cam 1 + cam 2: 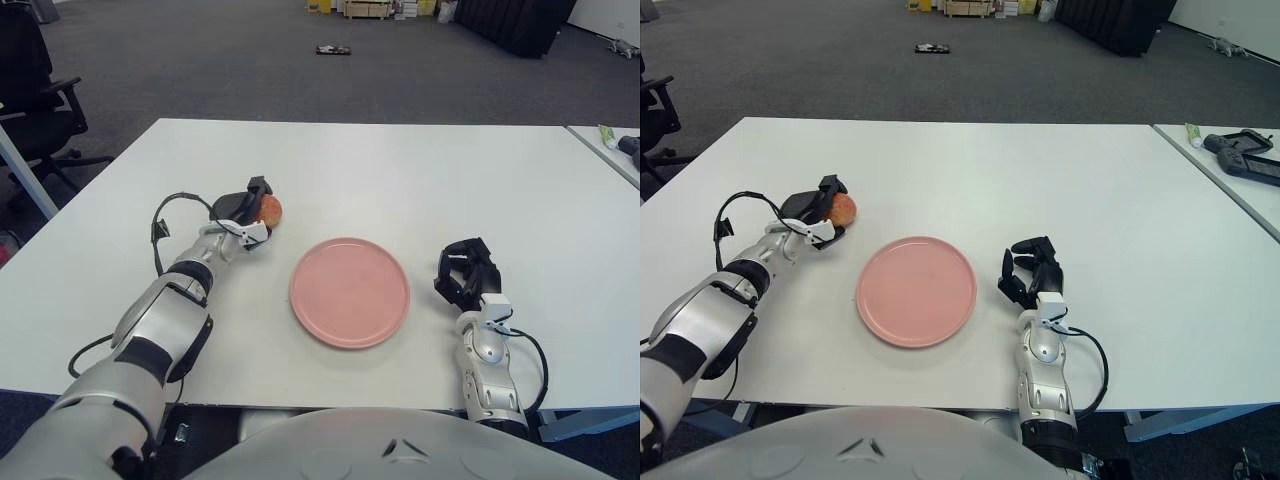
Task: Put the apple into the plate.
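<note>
A red-orange apple [272,209] sits at the left of the white table [400,170], a short way up and left of the empty pink plate [350,291]. My left hand [248,209] is against the apple's left side, its dark fingers curled over and around the fruit, hiding part of it. Apple and hand are still low over the table, apart from the plate's rim. My right hand [465,272] shows to the right of the plate, idle, fingers curled and holding nothing.
A black cable [165,215] loops off my left wrist. A black office chair [35,95] stands beyond the table's left corner. A second table [620,150] with a few small items is at the far right.
</note>
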### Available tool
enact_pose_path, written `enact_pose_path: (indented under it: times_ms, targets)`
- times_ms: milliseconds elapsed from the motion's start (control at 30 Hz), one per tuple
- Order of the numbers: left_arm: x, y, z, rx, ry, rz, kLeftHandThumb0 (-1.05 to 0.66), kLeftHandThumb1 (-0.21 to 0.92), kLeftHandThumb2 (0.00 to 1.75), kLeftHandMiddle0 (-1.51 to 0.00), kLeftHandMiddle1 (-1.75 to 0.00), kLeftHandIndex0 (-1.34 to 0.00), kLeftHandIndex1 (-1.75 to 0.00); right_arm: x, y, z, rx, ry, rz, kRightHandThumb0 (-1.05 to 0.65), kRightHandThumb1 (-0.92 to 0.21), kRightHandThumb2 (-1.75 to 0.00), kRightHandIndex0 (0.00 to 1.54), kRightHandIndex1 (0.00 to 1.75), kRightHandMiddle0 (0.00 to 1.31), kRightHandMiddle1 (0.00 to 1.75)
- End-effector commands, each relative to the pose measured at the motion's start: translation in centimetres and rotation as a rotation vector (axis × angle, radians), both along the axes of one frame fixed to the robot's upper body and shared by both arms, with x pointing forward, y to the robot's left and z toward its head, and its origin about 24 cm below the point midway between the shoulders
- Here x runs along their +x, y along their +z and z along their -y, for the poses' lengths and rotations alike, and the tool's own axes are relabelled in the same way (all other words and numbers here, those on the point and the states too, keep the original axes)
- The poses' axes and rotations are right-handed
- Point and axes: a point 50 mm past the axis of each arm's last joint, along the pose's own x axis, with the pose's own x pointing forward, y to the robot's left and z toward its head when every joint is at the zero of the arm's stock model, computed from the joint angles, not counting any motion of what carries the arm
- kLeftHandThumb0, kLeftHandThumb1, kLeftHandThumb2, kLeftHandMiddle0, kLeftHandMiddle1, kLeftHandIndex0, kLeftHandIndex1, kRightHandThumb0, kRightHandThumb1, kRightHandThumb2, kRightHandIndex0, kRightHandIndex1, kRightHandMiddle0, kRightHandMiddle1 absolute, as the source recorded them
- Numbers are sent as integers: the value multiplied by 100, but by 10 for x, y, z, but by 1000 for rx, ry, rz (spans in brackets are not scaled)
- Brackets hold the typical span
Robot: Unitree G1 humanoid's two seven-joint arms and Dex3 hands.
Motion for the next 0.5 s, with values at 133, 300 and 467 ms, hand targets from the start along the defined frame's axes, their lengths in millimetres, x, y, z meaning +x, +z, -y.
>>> enact_pose_path:
  times_ms: [133,300,467]
  targets:
    - [4,11,4,-19,-43,90,-45,38,123,-127,-175,-55,-175,-3,-5,2,14,-8,-40,-39,-65,-90,41,173,36,175]
    - [12,25,7,-34,-70,154,-44,42,119,-125,-175,-52,-175,-3,-4,2,11,-12,-41,-39,-66,-88,42,172,35,175]
    - [12,31,8,-46,-91,218,-43,43,117,-125,-175,-52,-175,-3,-4,2,6,-9,-39,-39,-66,-88,43,172,35,175]
